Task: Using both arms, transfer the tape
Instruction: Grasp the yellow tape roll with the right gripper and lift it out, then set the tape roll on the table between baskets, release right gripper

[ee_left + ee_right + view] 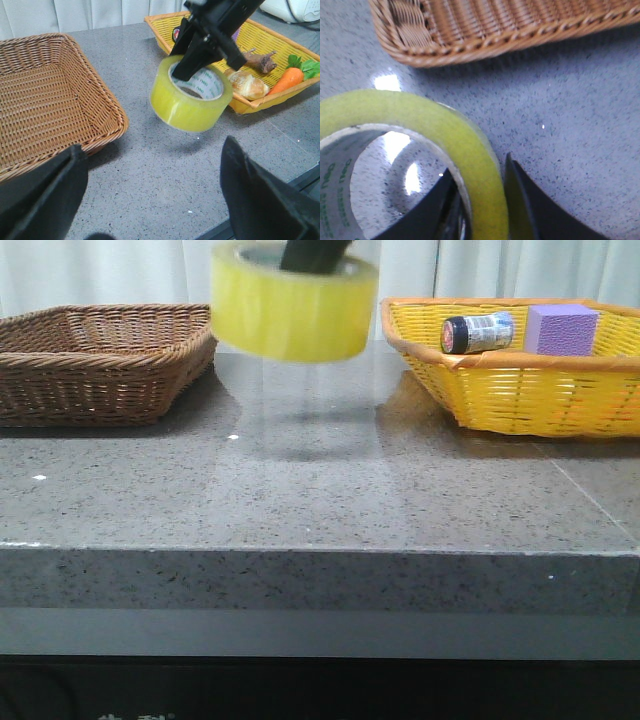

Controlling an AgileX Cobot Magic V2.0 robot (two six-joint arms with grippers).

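Note:
The tape, a wide yellow translucent roll, hangs above the table at the top middle of the front view. My right gripper is shut on its wall, one finger inside the printed core and one outside. The right wrist view shows the tape pinched between the right gripper's black fingers. In the left wrist view the tape hangs tilted under the right gripper. My left gripper is open and empty, high over the table, short of the tape. It does not show in the front view.
A brown wicker basket stands at the left, empty. A yellow basket at the right holds a dark-capped bottle and a purple block; a carrot and bread also lie in it. The grey stone table spans between them.

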